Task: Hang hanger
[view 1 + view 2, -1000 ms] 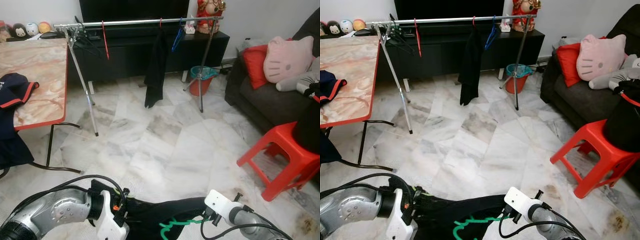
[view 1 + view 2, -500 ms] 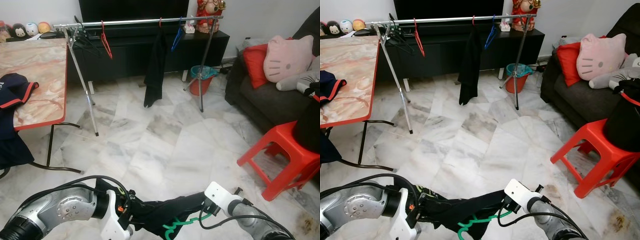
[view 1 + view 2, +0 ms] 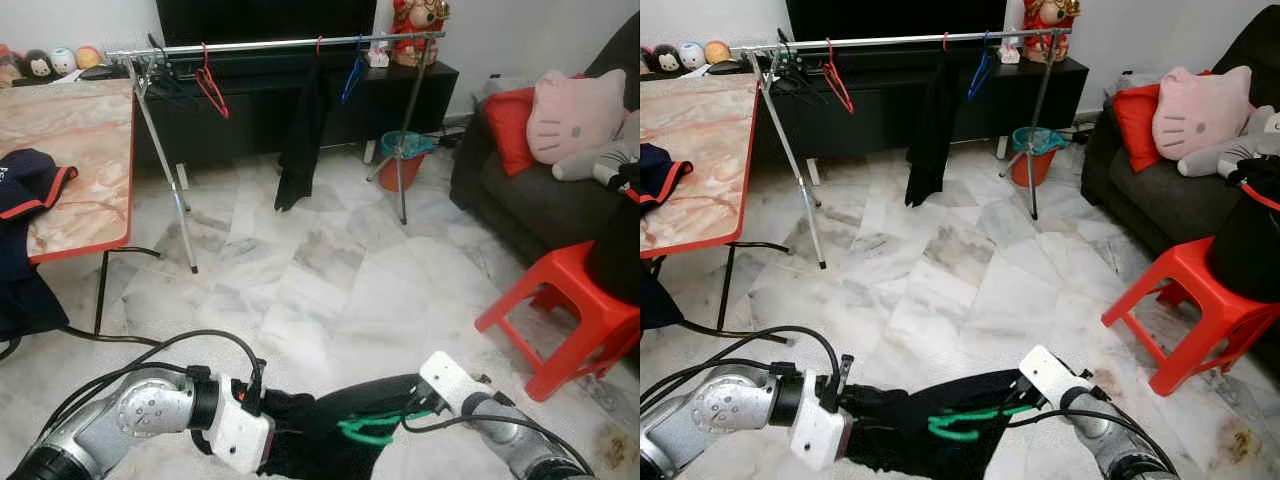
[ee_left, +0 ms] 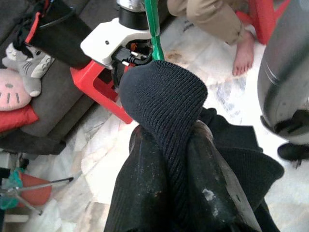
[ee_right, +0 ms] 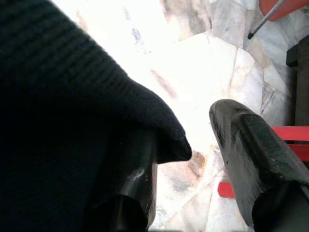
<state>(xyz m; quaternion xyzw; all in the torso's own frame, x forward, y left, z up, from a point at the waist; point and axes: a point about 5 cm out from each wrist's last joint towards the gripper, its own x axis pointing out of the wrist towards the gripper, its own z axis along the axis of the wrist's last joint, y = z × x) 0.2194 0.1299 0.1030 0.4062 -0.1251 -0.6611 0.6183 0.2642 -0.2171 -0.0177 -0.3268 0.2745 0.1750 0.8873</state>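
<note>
- Left gripper (image 4: 166,159): jaws clamped tight on a fold of the black knit garment (image 3: 330,430), which bulges out just past the fingertips.
- Right gripper (image 5: 193,159): jaws stand well apart; a fold of the garment drapes over one finger (image 5: 130,193), the other finger is bare.
- Green hanger (image 3: 375,428): tangled in the garment between the two grippers, high over the marble floor (image 3: 330,280).
- Clothes rail (image 3: 270,44): well beyond both grippers, carrying a red hanger (image 3: 210,85) and a hung dark garment (image 3: 297,140).
</note>
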